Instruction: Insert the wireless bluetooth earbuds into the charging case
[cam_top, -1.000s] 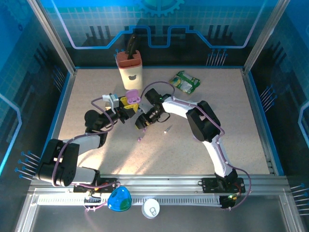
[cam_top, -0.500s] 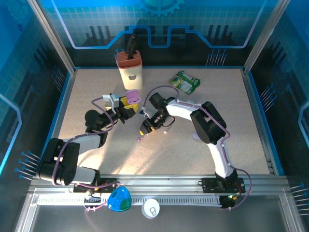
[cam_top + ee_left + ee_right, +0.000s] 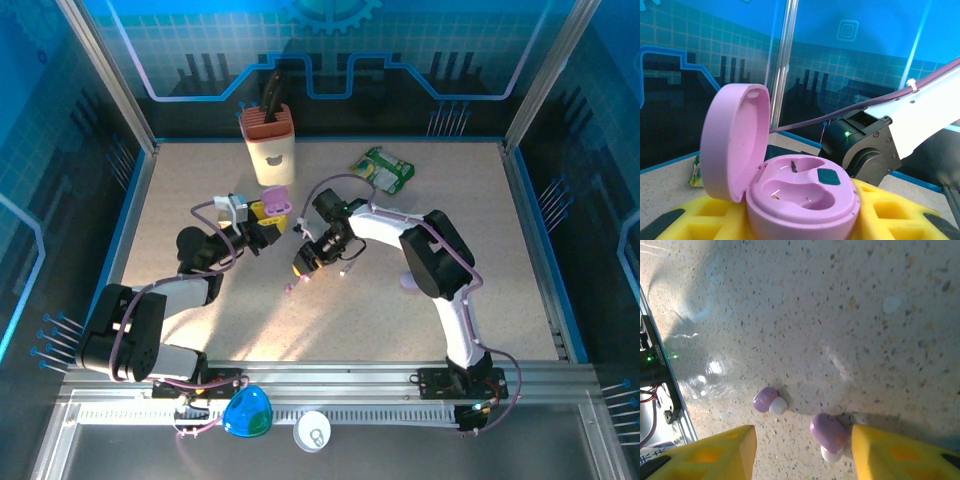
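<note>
The charging case (image 3: 805, 197) is pink and stands with its lid (image 3: 735, 140) flipped up. Both of its sockets are empty. My left gripper (image 3: 800, 222) is shut on its base, with yellow fingers (image 3: 890, 212) on either side; from above the case (image 3: 274, 200) sits by that gripper (image 3: 263, 222). My right gripper (image 3: 303, 264) hangs low over the table, open. Between its yellow fingers (image 3: 715, 455) lies one lilac earbud (image 3: 829, 432), against the right finger and apart from the left one. A second earbud (image 3: 769, 401) lies just beyond the fingertips, also seen from above (image 3: 290, 288).
A cream holder with a brown top (image 3: 270, 145) stands at the back. A green packet (image 3: 383, 168) lies back right. A small white bit (image 3: 347, 268) rests beside the right gripper. A blue object (image 3: 247, 413) and a white cap (image 3: 313, 432) sit on the front rail.
My right gripper has moved away from the case toward the near side and over to the earbuds, its jaws narrowing a little. The left arm and case have stayed still.
</note>
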